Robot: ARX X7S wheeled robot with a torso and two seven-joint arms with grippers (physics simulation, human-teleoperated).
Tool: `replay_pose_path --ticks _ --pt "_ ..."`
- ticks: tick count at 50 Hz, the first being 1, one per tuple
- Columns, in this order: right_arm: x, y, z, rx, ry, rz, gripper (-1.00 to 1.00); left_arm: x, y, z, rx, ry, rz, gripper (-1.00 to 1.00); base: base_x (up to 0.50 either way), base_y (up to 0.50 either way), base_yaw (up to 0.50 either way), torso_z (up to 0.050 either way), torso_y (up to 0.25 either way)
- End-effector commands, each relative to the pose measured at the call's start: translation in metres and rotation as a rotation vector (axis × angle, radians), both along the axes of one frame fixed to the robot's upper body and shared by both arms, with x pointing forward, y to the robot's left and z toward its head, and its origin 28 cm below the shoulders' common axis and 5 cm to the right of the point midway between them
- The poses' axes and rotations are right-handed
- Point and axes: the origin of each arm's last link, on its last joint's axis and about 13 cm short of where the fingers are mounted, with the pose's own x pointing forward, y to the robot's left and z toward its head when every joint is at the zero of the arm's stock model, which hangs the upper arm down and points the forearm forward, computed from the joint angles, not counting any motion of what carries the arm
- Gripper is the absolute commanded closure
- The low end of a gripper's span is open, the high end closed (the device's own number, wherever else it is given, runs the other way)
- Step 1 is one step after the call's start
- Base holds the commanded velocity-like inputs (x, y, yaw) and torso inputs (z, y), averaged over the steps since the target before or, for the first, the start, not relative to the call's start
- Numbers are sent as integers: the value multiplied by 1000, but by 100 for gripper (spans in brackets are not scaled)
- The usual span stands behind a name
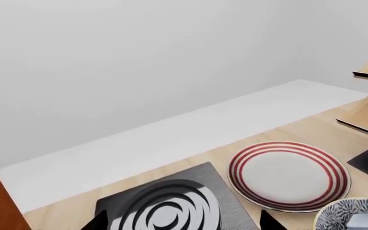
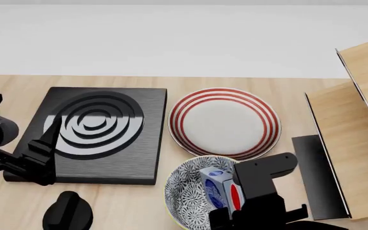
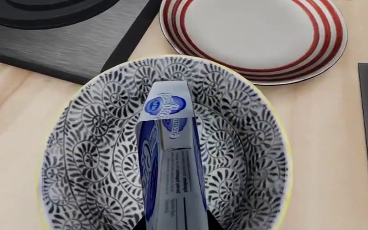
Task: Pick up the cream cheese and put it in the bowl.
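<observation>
Right gripper (image 3: 174, 225) pinches cream cheese (image 3: 170, 158) lengthwise, on edge, inside bowl (image 3: 94, 158).

Matte black, blocky arms and right gripper (image 2: 248, 218), seemingly unmarked.

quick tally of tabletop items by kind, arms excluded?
Patterned bowl: 1
Cream cheese box, in the bowl, right pincer at its lower end: 1
Red-ringed plate: 1
Black stove burner slab: 1
Black knob: 1
Wooden rack: 1
Brown wooden cabinet: 1
Total: 7
</observation>
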Motion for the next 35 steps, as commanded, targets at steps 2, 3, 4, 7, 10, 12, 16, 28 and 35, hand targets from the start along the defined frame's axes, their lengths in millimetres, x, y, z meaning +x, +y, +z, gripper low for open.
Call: replay_pose_path --ticks 2,3,4,7,10,12,16,28,35 --pt "2 0 5 -8 -27 1 100 0 0 -3 4 3 0 -100 0 0 0 0 5" --pt "3 0 4 -6 -23 0 100 1 0 -3 1 6 -3 -100 0 0 0 10 0" --pt "3 0 4 -8 -25 0 100 1 0 -3 2 4 0 -100 0 0 0 0 0" --pt "3 0 4 -12 -27 -4 100 1 0 -4 2 6 -1 -100 0 0 0 0 0" --pt "3 -1 5 -11 -29 -6 100 2 0 -4 1 6 1 -100 0 0 0 0 0" --pt "3 -1 5 -15 -30 -7 100 3 0 -4 2 7 2 -100 0 0 0 0 0" --pt "2 0 5 -18 -28 -6 100 2 0 -3 2 4 1 -100 0 0 0 0 0" --pt "6 1 2 -17 -14 -5 100 2 2 -2 2 6 12 -100 0 0 0 0 1" --pt "8 3 -6 -19 4 0 100 3 2 -3 4 3 14 -100 0 0 0 0 0"
